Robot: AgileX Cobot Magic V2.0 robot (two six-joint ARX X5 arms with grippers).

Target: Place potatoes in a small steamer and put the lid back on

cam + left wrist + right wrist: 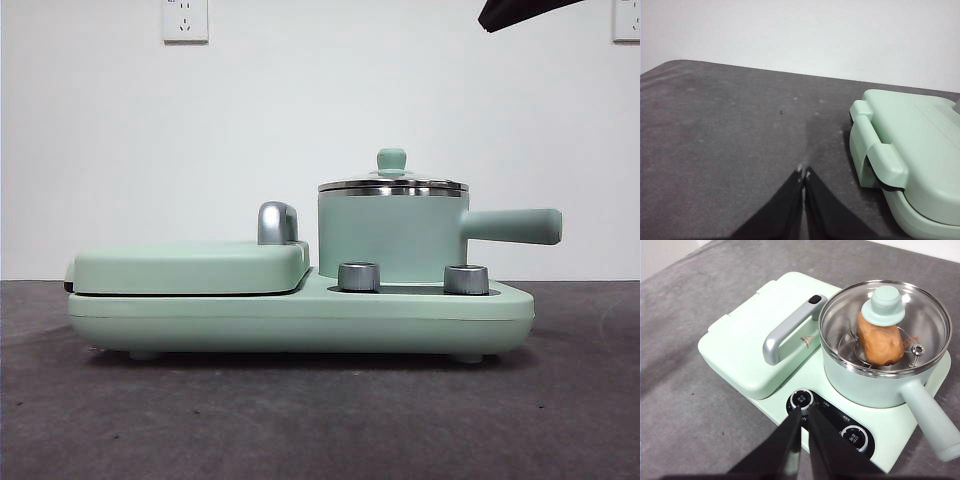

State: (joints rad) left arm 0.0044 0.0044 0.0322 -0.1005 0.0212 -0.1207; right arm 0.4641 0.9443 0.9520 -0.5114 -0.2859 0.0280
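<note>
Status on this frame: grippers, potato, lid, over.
Left gripper shut, empty, over bare table beside the grill plate. Right gripper shut, empty, above the knobs. Potato inside the small steamer, lid on. Nothing in the way.

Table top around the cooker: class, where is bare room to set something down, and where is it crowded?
Bare grey table lies beside the grill cover's hinged end, and in front of the base. The base is crowded: the grill handle, two knobs and the small steamer with the lid on.

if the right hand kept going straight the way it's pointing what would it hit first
Probably the left control dial on the cooker base; the shut right hand aims at it. Depth is unclear, so this is a guess.
</note>
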